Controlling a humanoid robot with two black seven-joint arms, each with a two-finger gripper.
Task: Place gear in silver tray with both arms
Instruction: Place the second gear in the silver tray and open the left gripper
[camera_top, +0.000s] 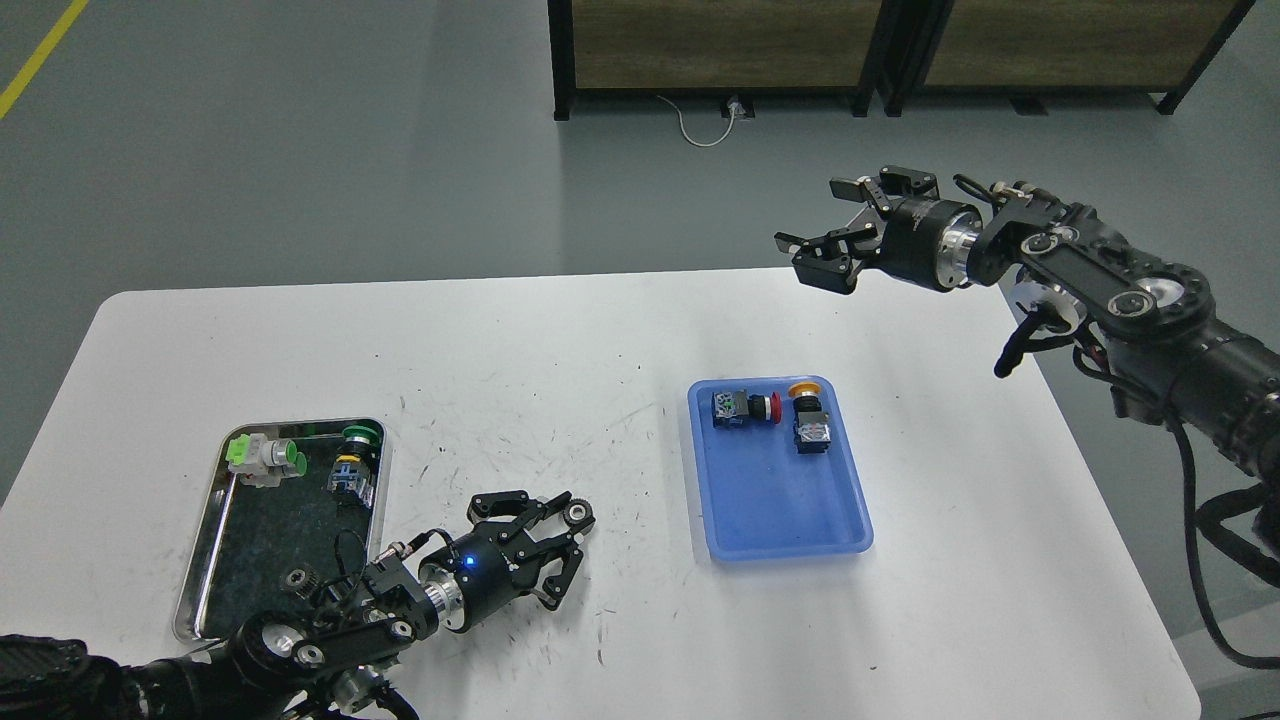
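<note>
Left gripper (560, 540): low over the table, just right of the silver tray (205, 560); fingers partly open, a small dark gear pinched between their tips.
Right gripper (835, 230): raised far right, above the table's far edge, well apart from both trays; fingers spread, holding nothing.
Gear (296, 580): a small dark toothed piece is still held at the left gripper's fingertips, outside the silver tray; by that the task is not yet done.
Silver tray contents: a green-and-white switch (262, 458) at the far left corner, a green-capped button (353, 462) at the far right side.
Blue tray (785, 510): right of centre; holds a red-capped button (745, 408) and a yellow-capped button (808, 418) at its far end.
Risk, wrist: the left arm lies over the tray's near right corner; drawing back carelessly could catch the rim and tip or shove the tray.
Risk, cable: a loose wire loop by the wrist hangs near the green-capped button; it could snag and drag it.
Risk, surface: the mirror-like bottom could let the gear slide if jolted once it is laid there.
Writing: no brand or label can be read; parts are too small.
</note>
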